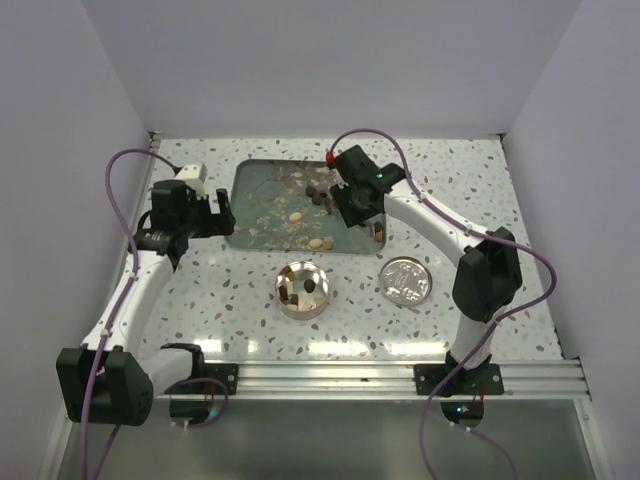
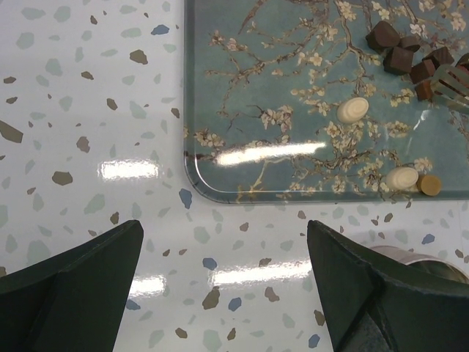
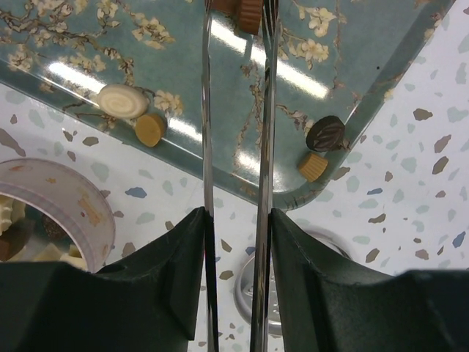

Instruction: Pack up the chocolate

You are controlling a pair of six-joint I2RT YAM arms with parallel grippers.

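Nearest the arms, just in front of the flowered tray [image 1: 262, 200], the round tin [image 1: 300, 313] holds some chocolate [image 1: 310, 287]. Its lid [image 1: 405, 280] lies off the tray's near right corner. The left end effector [image 2: 224, 229] hangs wide and empty over the tabletop [image 2: 88, 110] by the tray's near left corner. Cream, tan and dark pieces lie on the tray. Farther in, the right end effector [image 1: 328, 195] has its blades part open near the dark cluster [image 2: 399, 51]; I cannot tell whether they grip a piece.
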